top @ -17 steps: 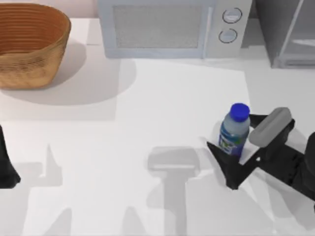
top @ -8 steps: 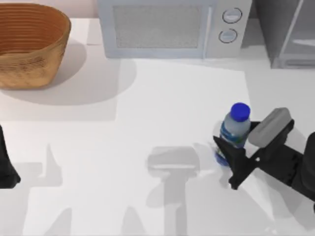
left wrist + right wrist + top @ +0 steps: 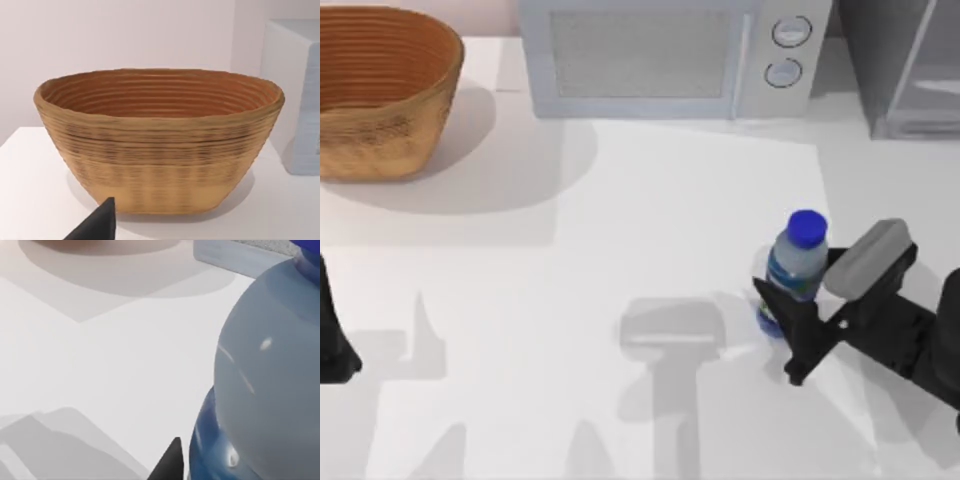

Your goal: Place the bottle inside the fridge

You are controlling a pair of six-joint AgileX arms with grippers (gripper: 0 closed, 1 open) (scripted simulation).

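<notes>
Top view shows the bottle (image 3: 796,262) standing upright near the right edge of the table (image 3: 620,250), its blue cap (image 3: 807,226) uppermost, about midway between the front and back edges. The right gripper (image 3: 792,300) reaches in from the right edge and is closed around the bottle's lower body; one dark finger (image 3: 790,318) crosses the front of the label, and the grey wrist block (image 3: 868,258) sits just beside the bottle on its right. The fridge (image 3: 905,65) stands at the back right corner, well apart from the bottle, with its pale-framed door panel cut by the picture's edge. The microwave (image 3: 670,55) stands along the back edge beside the fridge, its two round knobs (image 3: 787,50) on the side nearest the fridge. A woven basket (image 3: 380,90) sits at the back left corner. The left arm (image 3: 332,335) is parked at the left edge of the table; whether its gripper is open or closed cannot be told. In the left wrist view the basket (image 3: 160,140) faces the camera, and a dark fingertip (image 3: 97,222) pokes in low in the frame. In the right wrist view the bottle (image 3: 270,390) looms very close, the blue band of its label (image 3: 215,450) low on its body, with a dark fingertip (image 3: 170,462) just beside it above the white table (image 3: 100,365).
</notes>
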